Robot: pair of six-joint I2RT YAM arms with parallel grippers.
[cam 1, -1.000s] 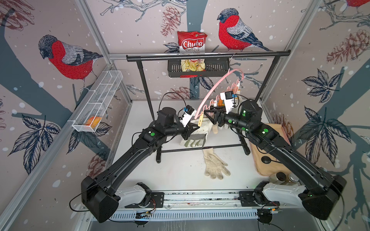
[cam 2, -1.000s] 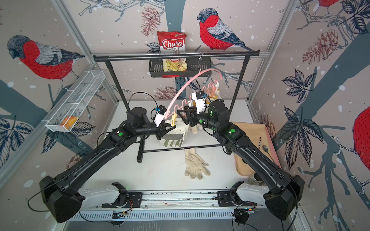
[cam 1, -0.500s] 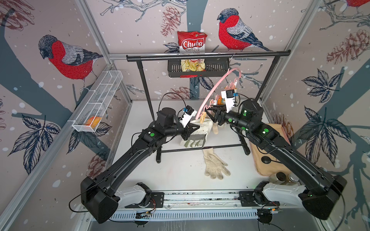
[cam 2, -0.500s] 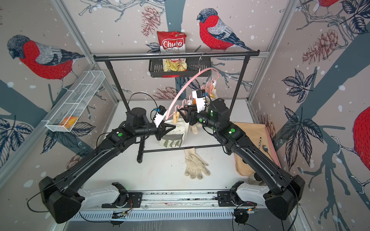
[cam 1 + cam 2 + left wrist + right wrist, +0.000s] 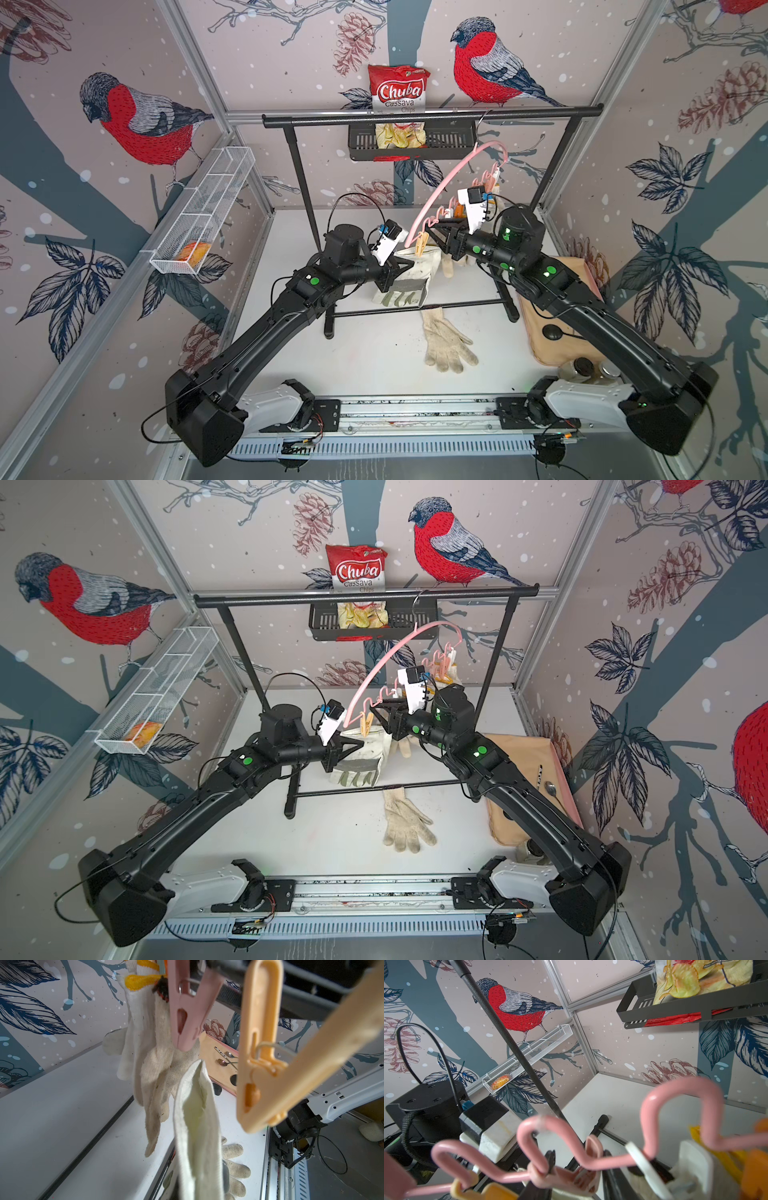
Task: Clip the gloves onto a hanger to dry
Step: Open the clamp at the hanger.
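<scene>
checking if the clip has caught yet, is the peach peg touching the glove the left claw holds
Apart. In the left wrist view, a clear gap shows between the glove and the peach peg all along their facing edges.

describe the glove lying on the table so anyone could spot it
Find the black garment rack on the white table. Just in front of its lower crossbar lies an off-white knit glove, fingers toward the arm bases. It alone lies flat; the other gloves hang up by the pink hanger.
</scene>
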